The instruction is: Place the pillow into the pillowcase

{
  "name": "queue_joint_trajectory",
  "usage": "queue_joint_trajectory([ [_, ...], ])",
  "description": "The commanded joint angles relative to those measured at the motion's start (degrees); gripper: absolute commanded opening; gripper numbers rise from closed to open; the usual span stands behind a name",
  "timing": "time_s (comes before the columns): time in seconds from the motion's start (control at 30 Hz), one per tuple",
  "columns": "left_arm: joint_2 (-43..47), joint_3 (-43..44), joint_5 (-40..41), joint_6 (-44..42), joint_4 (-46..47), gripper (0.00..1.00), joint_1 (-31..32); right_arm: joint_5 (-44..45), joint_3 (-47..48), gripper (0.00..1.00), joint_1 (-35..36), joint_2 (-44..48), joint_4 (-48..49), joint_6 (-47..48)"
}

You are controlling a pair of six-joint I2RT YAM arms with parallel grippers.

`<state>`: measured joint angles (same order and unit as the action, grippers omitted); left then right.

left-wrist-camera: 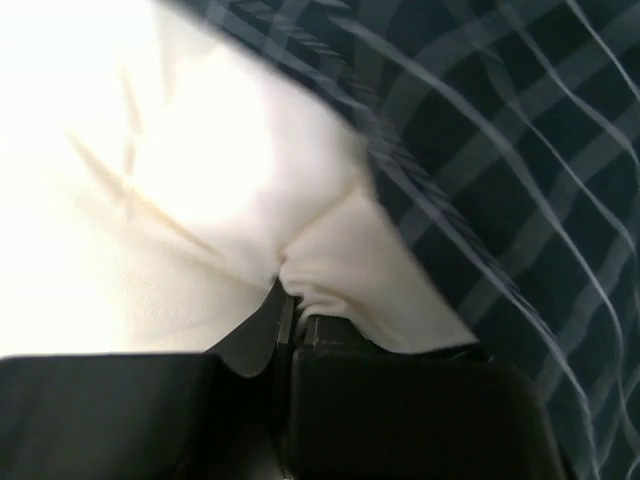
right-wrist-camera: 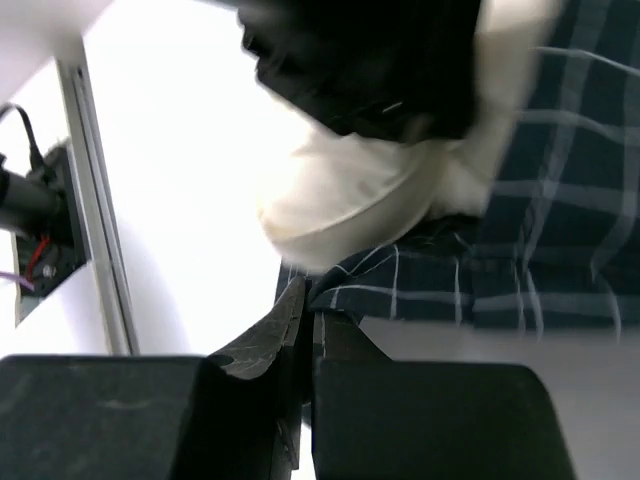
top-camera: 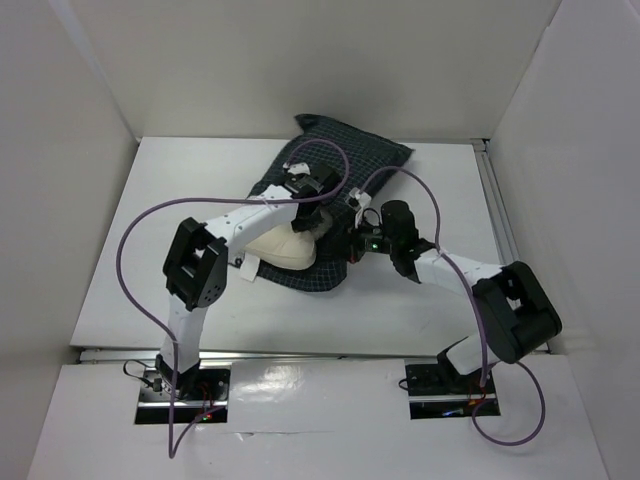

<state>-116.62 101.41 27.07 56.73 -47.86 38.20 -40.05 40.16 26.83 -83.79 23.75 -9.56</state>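
The dark checked pillowcase [top-camera: 352,156] lies on the white table, running from the back centre toward the front. The cream pillow [top-camera: 282,250] sticks out of its near end, resting on the cloth. My left gripper [top-camera: 318,218] is shut on a fold of the pillow [left-wrist-camera: 200,170], with the pillowcase [left-wrist-camera: 500,150] just to the right of its jaws [left-wrist-camera: 290,300]. My right gripper [top-camera: 352,246] is to the right of the pillow. Its jaws [right-wrist-camera: 312,300] are shut on the pillowcase's checked edge [right-wrist-camera: 470,290], under the pillow [right-wrist-camera: 340,215]. The left gripper [right-wrist-camera: 370,60] shows dark above.
White walls close in the table on the left, back and right. A metal rail [top-camera: 497,215] runs along the table's right edge and another [top-camera: 300,355] along the front. Purple cables [top-camera: 130,250] loop over both arms.
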Motion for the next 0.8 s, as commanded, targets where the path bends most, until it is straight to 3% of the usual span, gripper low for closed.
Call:
queue_joint_trajectory([
  [0.0,-2.8,3.1,-0.8,4.1,8.7,0.00,-1.3,-8.2,-0.8,0.00,4.9,1.8,-2.1,-2.5],
  [0.17,1.8,-1.2,-3.9,4.7,17.2,0.00,2.0,-10.2,-0.5,0.00,8.3,-4.0,-1.1,-1.1],
  [0.27,2.4,-2.4,-10.5,3.0,21.3,0.00,2.0,-11.8,0.2,0.00,11.7,-6.9,0.9,0.7],
  [0.4,3.0,-1.2,-10.3,1.6,21.3,0.00,5.0,-13.3,0.2,0.00,12.2,-8.8,0.9,2.9],
  [0.5,6.5,-3.2,-11.1,-0.6,22.4,0.00,5.0,-4.5,-2.7,0.02,12.2,-3.0,-0.3,3.5],
  [0.67,9.6,-5.3,-10.1,-1.4,24.0,0.00,5.6,15.4,-8.1,0.08,12.2,15.4,-4.7,3.5],
  [0.73,10.4,-5.3,-8.6,-2.8,24.0,0.00,5.6,21.2,-6.7,0.46,12.2,17.9,-9.6,3.5],
  [0.77,10.4,-5.3,-8.6,-2.8,23.4,0.00,6.2,30.3,-5.7,0.61,12.2,19.4,-14.8,2.5],
])
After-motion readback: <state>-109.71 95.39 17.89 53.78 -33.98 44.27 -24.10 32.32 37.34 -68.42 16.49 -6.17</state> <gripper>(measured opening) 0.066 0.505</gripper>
